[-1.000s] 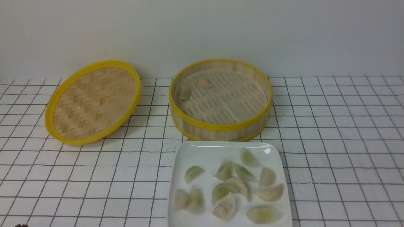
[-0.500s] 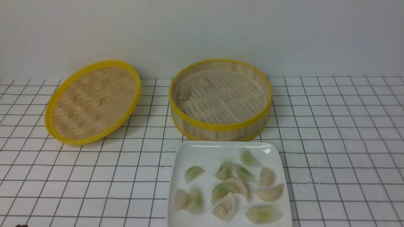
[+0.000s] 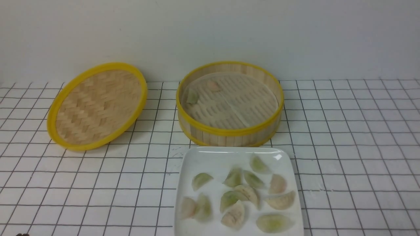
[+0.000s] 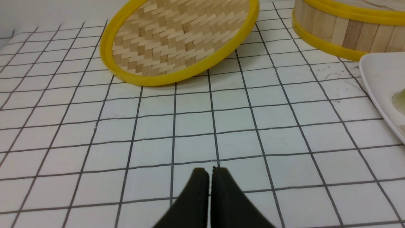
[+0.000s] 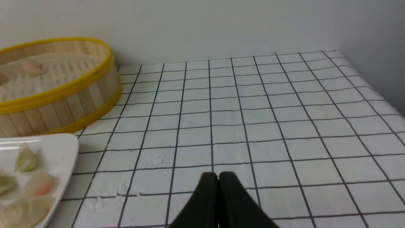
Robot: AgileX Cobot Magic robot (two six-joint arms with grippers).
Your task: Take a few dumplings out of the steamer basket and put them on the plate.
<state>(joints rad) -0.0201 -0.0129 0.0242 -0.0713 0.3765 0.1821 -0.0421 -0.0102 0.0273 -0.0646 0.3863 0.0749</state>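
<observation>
The steamer basket point(image 3: 229, 131) stands at the back centre and holds a green dumpling point(image 3: 192, 96) and a pink one point(image 3: 213, 86) by its far-left wall. The white square plate point(image 3: 213, 157) sits in front of it with several dumplings point(image 3: 234, 196) on it. My left gripper point(image 4: 210, 171) is shut and empty over bare table, left of the plate point(image 4: 379, 72). My right gripper point(image 5: 218, 174) is shut and empty over bare table, right of the plate point(image 5: 60, 148) and the basket point(image 5: 63, 104). Neither gripper shows in the front view.
The shallow woven basket lid point(image 3: 96, 105) leans tilted at the back left, also in the left wrist view point(image 4: 177, 41). A wall runs behind the checked tablecloth. The table's right edge point(image 5: 379, 85) shows in the right wrist view.
</observation>
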